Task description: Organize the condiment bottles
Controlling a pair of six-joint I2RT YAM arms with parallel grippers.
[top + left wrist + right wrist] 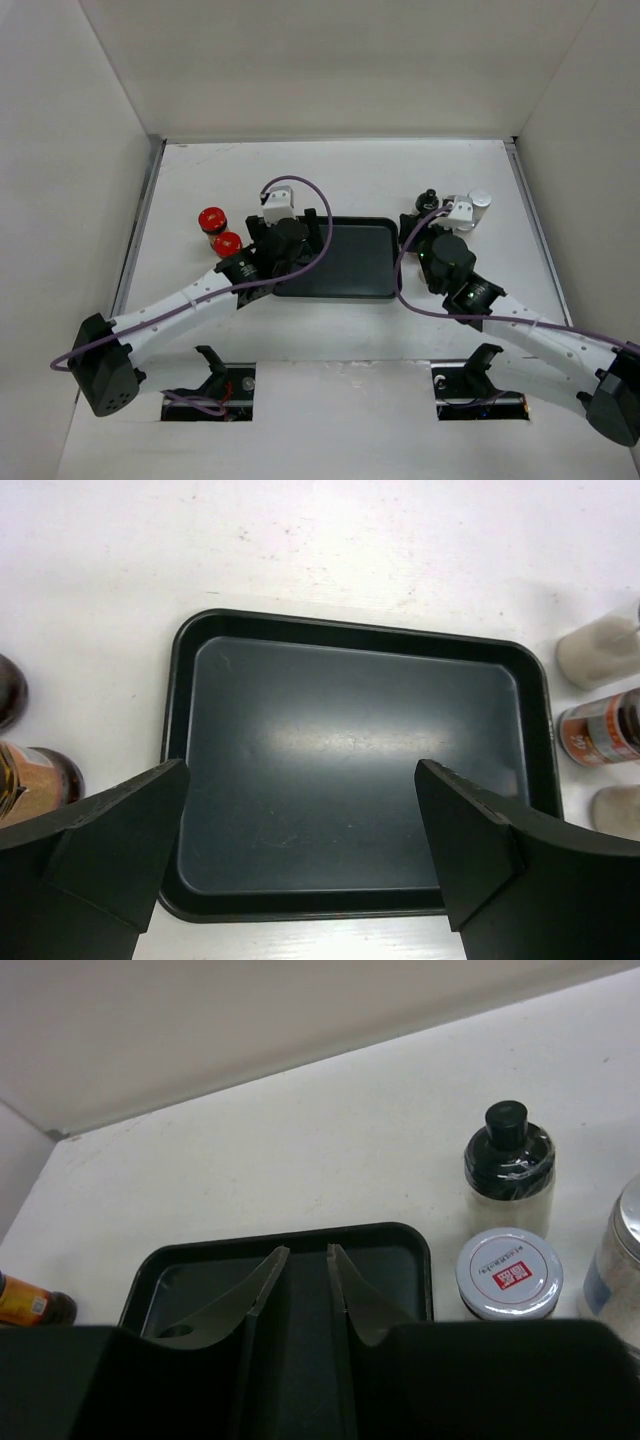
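Facing the tray [350,740]: left tool [300,820] wide, right tool [308,1252] narrow.

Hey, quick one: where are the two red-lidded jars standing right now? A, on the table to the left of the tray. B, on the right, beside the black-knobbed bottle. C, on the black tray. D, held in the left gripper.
A: the top view shows both red-lidded jars standing on the table, off the left side of the tray.
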